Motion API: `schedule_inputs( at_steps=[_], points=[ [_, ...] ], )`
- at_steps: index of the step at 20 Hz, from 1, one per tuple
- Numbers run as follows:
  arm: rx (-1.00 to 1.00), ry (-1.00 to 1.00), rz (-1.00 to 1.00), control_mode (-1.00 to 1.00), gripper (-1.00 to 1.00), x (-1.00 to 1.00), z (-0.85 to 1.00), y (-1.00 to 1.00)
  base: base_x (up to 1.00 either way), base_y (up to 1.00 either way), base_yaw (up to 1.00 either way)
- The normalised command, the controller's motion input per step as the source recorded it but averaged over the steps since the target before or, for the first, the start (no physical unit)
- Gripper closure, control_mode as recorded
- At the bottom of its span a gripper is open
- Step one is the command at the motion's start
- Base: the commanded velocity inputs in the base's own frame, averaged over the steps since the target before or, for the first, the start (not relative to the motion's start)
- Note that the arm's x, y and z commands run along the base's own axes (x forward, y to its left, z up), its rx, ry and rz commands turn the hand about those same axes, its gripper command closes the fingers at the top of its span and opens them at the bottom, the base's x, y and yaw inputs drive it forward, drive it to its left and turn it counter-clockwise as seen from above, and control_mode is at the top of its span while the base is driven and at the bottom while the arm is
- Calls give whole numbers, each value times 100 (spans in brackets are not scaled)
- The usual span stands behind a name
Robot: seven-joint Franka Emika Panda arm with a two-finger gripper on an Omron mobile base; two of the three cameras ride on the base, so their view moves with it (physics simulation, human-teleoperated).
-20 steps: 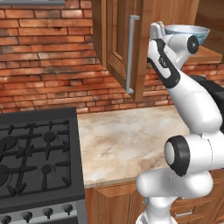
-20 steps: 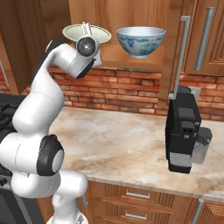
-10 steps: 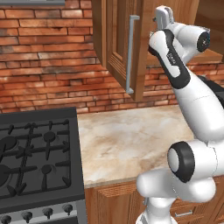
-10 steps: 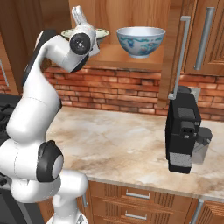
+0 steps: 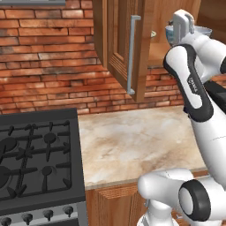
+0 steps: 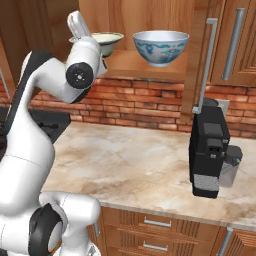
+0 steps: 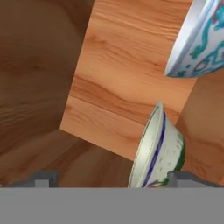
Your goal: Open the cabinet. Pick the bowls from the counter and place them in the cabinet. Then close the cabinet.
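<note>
Already both bowls stood on the cabinet (image 6: pixel 150 20) shelf: the pale green-cream bowl (image 6: pixel 107 42) toward the shelf's left end, the light blue bowl (image 6: pixel 161 47) toward its right end, a clear gap between them. The hand (image 6: pixel 79 24) was raised at the shelf's left end, just beside the green-cream bowl and apart from it; in the hand view (image 7: pixel 158 153) that bowl lay close by the right fingertip, with the blue one (image 7: pixel 199 39) farther off. Nothing sat between the fingers, though I could not tell how wide they stood. Bare shelf showed left of the green-cream bowl, up to the cabinet's side wall.

Against the frames a second before, the hand had let go of the green-cream bowl and come back from under it — the arm had swung up and the wrist turned over — while the blue bowl kept its place.

The left door (image 5: pixel 128 48) stood swung open over the worktop's (image 5: pixel 137 137) back edge, its bar handle (image 5: pixel 131 55) facing out; the right door (image 6: pixel 202 55) was open too. The worktop was beige marbled stone under a red brick wall (image 5: pixel 48 57), a black gas stove (image 5: pixel 37 159) at its left end and a black coffee machine (image 6: pixel 210 150) toward its right.
</note>
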Motion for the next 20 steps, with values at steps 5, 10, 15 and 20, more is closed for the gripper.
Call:
schedule_inputs(
  at_steps=[5,10,15,20],
  points=[
    [12,0,-1,-100,-100,-100,33,-27,0,0,0],
    [9,3,-3,-100,-100,-100,-14,-29,0,0,0],
    [15,13,-6,-100,-100,-100,1,-44,0,0,0],
    [22,25,-17,-100,-100,-100,6,-66,0,0,0]
  ],
)
